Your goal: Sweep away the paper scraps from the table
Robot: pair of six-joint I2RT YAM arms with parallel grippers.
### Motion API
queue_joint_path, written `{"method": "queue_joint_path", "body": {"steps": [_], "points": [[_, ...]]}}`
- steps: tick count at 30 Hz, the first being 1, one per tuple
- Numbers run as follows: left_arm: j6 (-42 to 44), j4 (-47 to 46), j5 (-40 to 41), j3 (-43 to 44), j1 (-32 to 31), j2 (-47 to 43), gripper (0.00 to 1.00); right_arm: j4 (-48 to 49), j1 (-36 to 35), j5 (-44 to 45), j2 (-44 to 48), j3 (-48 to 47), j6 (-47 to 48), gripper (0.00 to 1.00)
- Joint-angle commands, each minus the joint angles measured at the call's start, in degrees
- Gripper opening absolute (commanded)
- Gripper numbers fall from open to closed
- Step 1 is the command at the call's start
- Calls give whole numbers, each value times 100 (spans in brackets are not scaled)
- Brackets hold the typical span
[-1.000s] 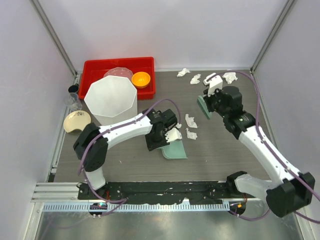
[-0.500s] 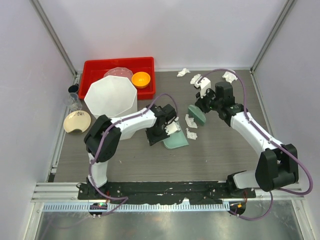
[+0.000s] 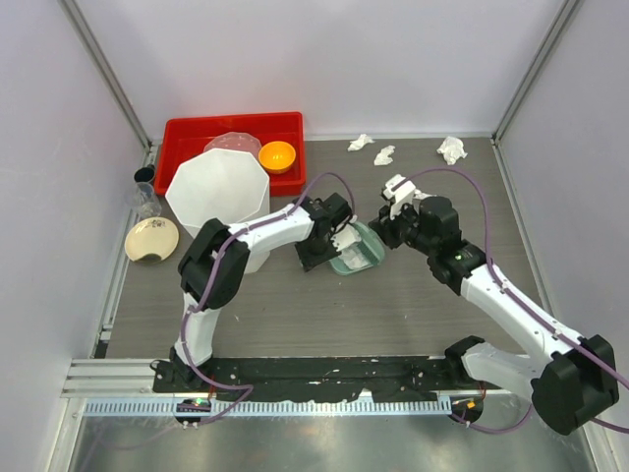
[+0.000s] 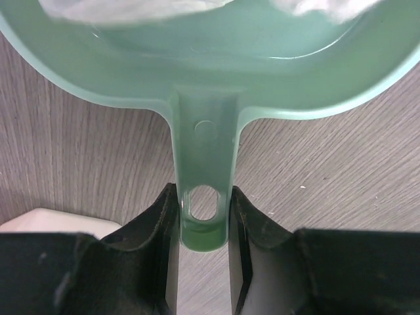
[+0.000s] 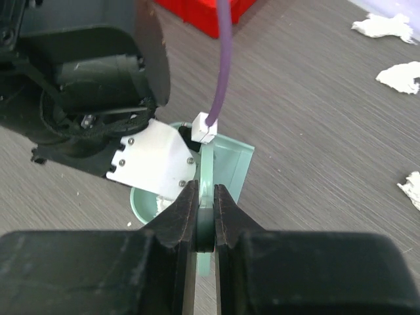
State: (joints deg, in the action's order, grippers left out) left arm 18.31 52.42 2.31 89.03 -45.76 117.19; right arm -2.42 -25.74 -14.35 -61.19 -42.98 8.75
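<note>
My left gripper (image 3: pixel 323 258) (image 4: pixel 203 216) is shut on the handle of a green dustpan (image 3: pixel 358 254) (image 4: pixel 203 72) that lies on the table (image 3: pixel 295 315). White paper scraps (image 3: pixel 346 241) (image 4: pixel 125 9) lie in the pan. My right gripper (image 3: pixel 386 233) (image 5: pixel 205 211) is shut on a green sweeper (image 5: pixel 227 165), whose blade stands at the pan's open edge. Four more paper scraps lie outside the pan: three at the far side and one nearer, by my right gripper. Three of them also show in the right wrist view (image 5: pixel 384 26).
A large white faceted bin (image 3: pixel 216 192) stands left of the dustpan, close to my left arm. Behind it is a red tray (image 3: pixel 187 128) with an orange bowl (image 3: pixel 277 155). A beige dish (image 3: pixel 152 238) and a small cup (image 3: pixel 145 177) sit at the left edge.
My right gripper has come left and nearer with the sweeper, up to the dustpan. The two scraps beside the pan are now in it. The pan has shifted farther back and right.
</note>
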Motion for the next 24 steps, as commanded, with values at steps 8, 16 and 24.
{"method": "queue_joint_path", "body": {"steps": [8, 16, 24], "points": [[648, -443, -661, -615, -21, -749, 0, -733, -81, 2339, 529, -1159, -383, 1], [367, -471, -767, -449, -21, -733, 0, -1243, 60, 3649, 443, -1634, 21, 1], [253, -593, -1276, -554, -12, -1258, 0, -1700, 209, 3614, 634, -1661, -383, 1]]}}
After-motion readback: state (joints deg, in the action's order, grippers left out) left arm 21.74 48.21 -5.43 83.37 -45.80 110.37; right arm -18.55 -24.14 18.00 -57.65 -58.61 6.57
